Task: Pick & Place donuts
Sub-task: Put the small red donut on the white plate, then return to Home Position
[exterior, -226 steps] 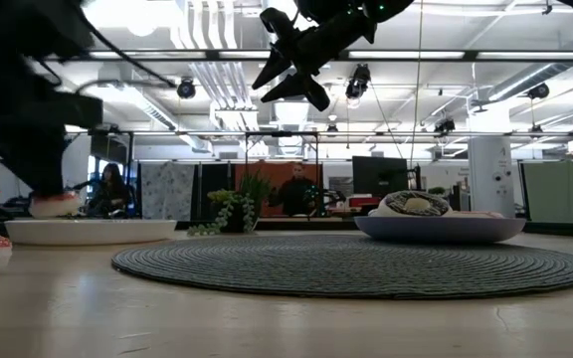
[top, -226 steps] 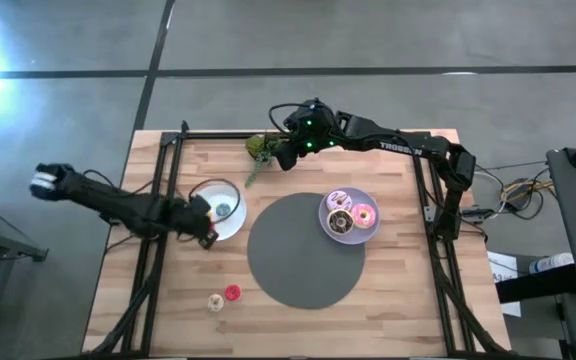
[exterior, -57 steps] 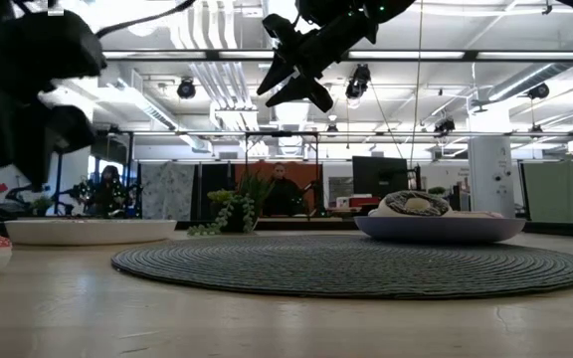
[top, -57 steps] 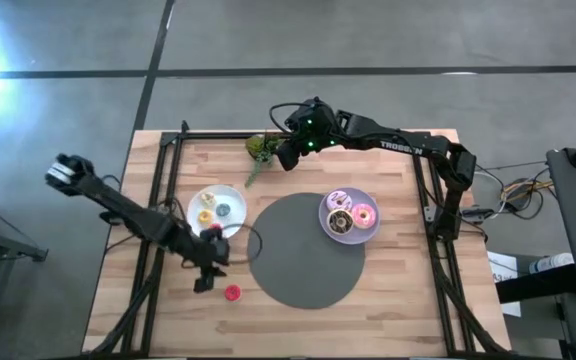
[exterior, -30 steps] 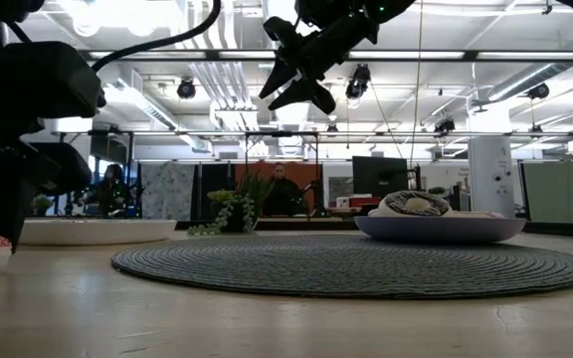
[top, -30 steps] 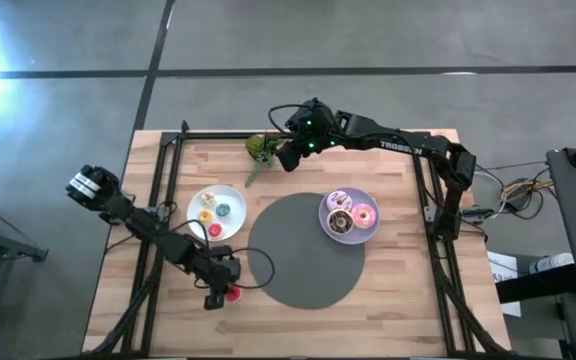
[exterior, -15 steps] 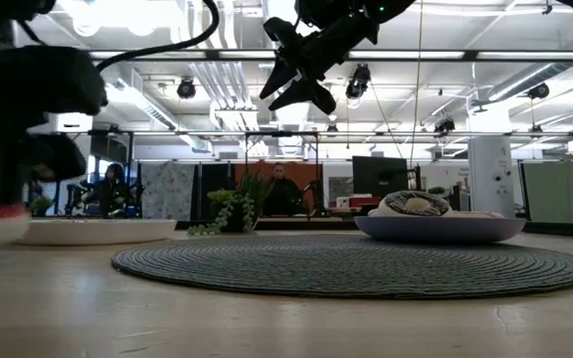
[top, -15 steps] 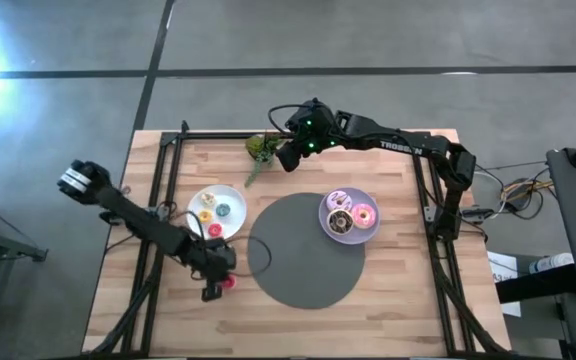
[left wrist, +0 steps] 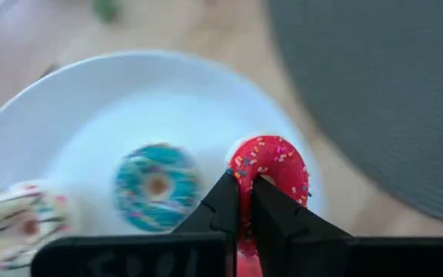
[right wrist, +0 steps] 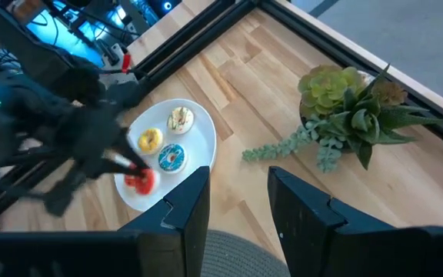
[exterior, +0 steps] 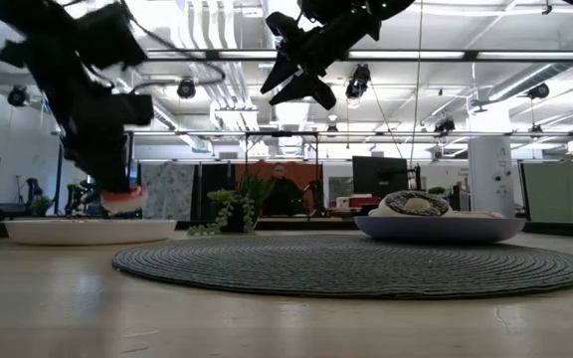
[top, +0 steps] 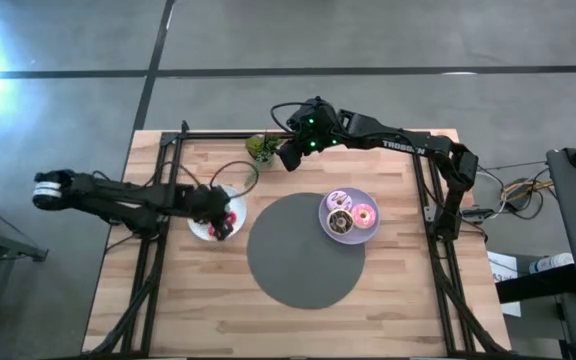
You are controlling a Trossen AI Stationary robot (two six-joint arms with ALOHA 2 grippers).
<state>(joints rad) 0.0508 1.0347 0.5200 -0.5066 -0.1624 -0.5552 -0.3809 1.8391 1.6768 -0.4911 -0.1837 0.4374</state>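
The left gripper [top: 224, 224] hangs over the near right part of the white plate [top: 204, 226] and is shut on a small red sprinkled donut [left wrist: 277, 160]. On that plate lie a blue donut [left wrist: 157, 185], a white one [left wrist: 20, 224] and a yellow one [right wrist: 150, 140]. Three larger donuts, pink [top: 364, 215], white-pink sprinkled [top: 339, 200] and dark brown [top: 341, 223], sit on the lavender plate [top: 368, 232]. The right gripper [top: 284, 158] is open, held high near the far edge beside the plant. My left gripper pinches the red donut by one side of its ring [left wrist: 241, 163]. It comes from above, pointing down; one fingertip [left wrist: 266, 201] seems to sit at the hole and the other outside. The donut is lifted clear, just above the white plate's rim [exterior: 88, 225].
A round grey mat [top: 306, 262] covers the table's middle between the two plates. A small green plant [top: 261, 148] stands at the far edge, under the right arm. Black frame rails run along the table's left and right sides. Bare wood lies along the near edge.
The left gripper, shut on the red donut near the table's near left, rose and moved toward the far edge until it hung over the white plate. The red donut went from lying on the table to lifted clear above the plate.
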